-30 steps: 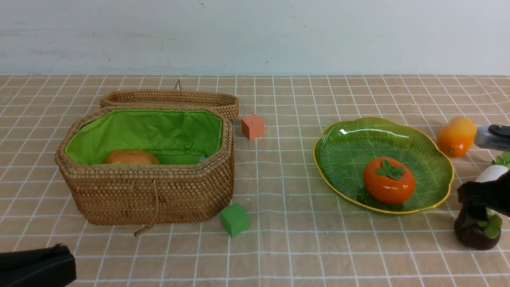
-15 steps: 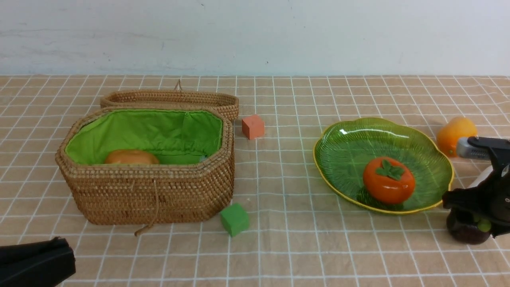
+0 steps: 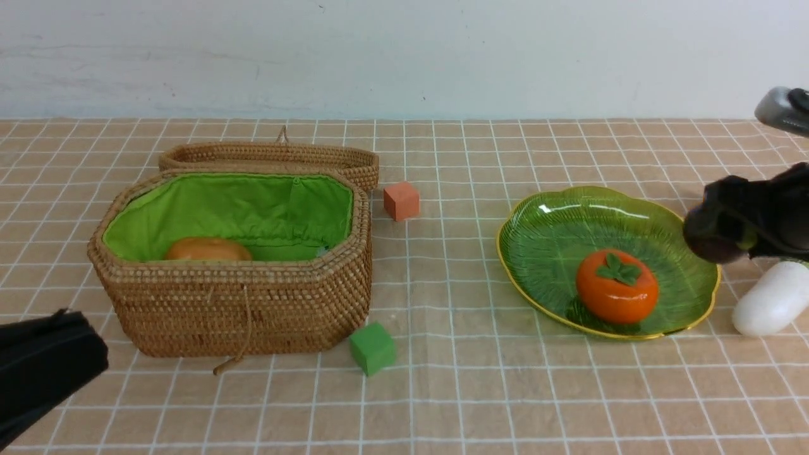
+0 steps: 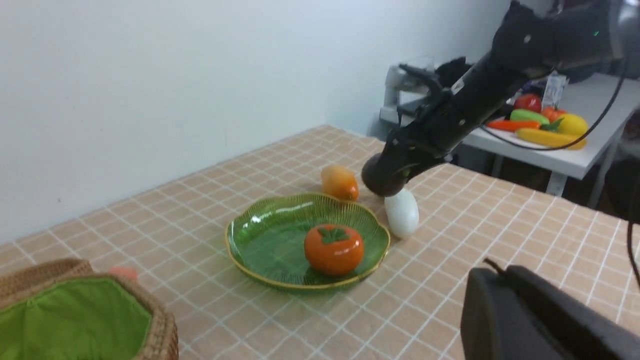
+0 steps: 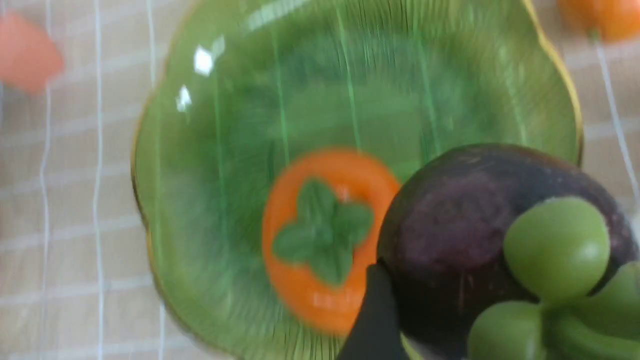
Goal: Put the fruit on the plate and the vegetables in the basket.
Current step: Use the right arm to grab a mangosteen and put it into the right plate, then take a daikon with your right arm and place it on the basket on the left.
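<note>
- Mangosteen [image 3: 708, 245], dark purple and glossy with a green cap, is up off the desk [image 3: 480, 392], in the air by the right edge of the plate [image 3: 550, 218].
- Right end effector [image 3: 739, 215] has it clamped between its fingers, with the arm reaching in from the right and angled down toward the plate.
- Persimmon [image 3: 616, 294], round and orange with a green leaf cap, sits on the plate's near side.
- Mango [image 4: 339, 182] lies on the desk just beyond the plate, and the white radish [image 3: 771, 300] lies just right of the plate.
- Potato [image 3: 208, 249] is in the basket [image 3: 253, 309].
- Left end effector [image 3: 44, 366] is held high at the near left with its jaws closed.
</note>
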Motion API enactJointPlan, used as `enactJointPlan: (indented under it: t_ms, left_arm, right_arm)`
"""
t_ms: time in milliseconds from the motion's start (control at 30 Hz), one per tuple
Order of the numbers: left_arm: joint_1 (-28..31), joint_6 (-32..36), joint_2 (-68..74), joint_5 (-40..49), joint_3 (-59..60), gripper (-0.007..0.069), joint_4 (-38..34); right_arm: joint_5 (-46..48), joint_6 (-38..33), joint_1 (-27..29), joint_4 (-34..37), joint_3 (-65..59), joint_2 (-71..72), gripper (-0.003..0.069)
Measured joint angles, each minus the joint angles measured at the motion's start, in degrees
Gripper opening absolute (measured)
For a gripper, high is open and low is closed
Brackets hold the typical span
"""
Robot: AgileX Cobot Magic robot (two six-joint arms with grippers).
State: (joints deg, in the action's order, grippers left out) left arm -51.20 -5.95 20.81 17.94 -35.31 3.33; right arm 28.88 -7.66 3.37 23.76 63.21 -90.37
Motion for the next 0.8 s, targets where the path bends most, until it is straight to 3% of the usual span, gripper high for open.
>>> enactJointPlan:
  t_ms: [200, 400, 600, 800]
  left_arm:
    - [0.0, 0.0, 0.0, -0.6, 0.0, 0.0006, 0.0]
    - [0.0, 0.0, 0.0, -0.6, 0.0, 0.0006, 0.0]
    - [0.0, 0.0, 0.2, 3.2, 0.0, 0.0006, 0.8]
    - [0.0, -0.9, 2.9, 7.4, 0.0, 0.0006, 1.1]
  right_arm:
    - [-3.6, -2.7, 0.0, 1.2, 5.6, -12.0, 0.0553]
    - [1.9, -2.7, 0.0, 0.4, 9.7, -12.6, 0.0678]
    - [11.8, 0.0, 1.0, -4.9, 12.0, -7.3, 0.0637]
    - [16.6, 13.2, 6.0, -13.5, 12.4, -4.7, 0.0573]
